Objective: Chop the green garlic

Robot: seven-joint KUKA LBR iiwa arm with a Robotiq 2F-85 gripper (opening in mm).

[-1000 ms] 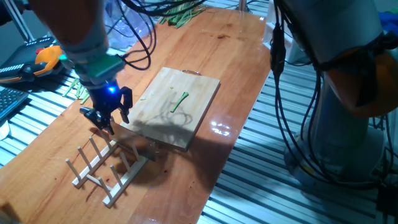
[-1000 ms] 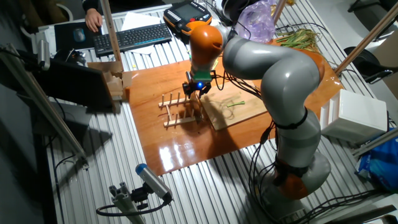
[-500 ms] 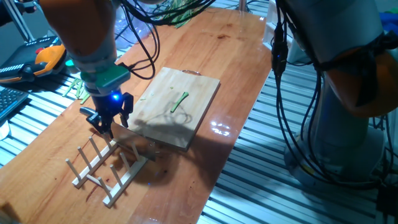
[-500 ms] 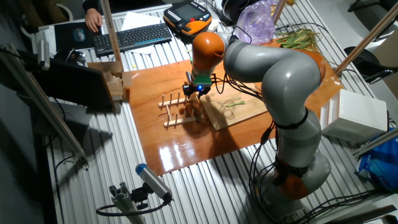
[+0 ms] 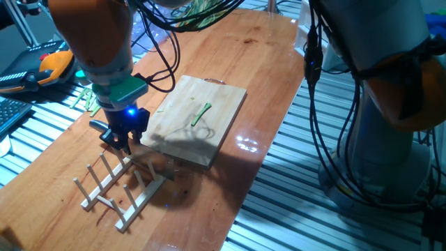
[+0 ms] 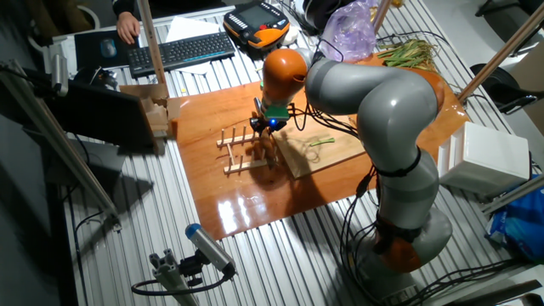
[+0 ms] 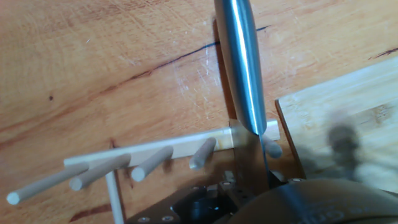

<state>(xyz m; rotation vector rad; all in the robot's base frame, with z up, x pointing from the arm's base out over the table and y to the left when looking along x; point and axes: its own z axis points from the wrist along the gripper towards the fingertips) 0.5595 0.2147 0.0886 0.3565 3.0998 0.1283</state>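
Observation:
The green garlic (image 5: pixel 202 113) is one thin dark-green stalk lying on the pale wooden cutting board (image 5: pixel 174 125), also seen in the other fixed view (image 6: pixel 322 141). My gripper (image 5: pixel 123 141) hangs off the board's left edge, just above the wooden peg rack (image 5: pixel 118 185). Its fingers are drawn together. In the hand view a steel knife (image 7: pixel 241 68) stands in the rack (image 7: pixel 155 149), its round handle pointing away and its blade running down between the fingers. The board's corner (image 7: pixel 336 118) shows at the right. The fingertips themselves are hidden.
A bundle of green stalks (image 5: pixel 202 17) lies at the table's far end. More green stalks (image 5: pixel 87 101) lie at the left edge, beside an orange pendant (image 5: pixel 49 66). A keyboard (image 6: pixel 183 51) and a wooden block (image 6: pixel 157 115) stand beyond the rack. Cables hang from the arm.
The gripper's fingers stood spread a second ago and have drawn together. The hand has sunk slightly toward the rack. The stalk and board have not moved.

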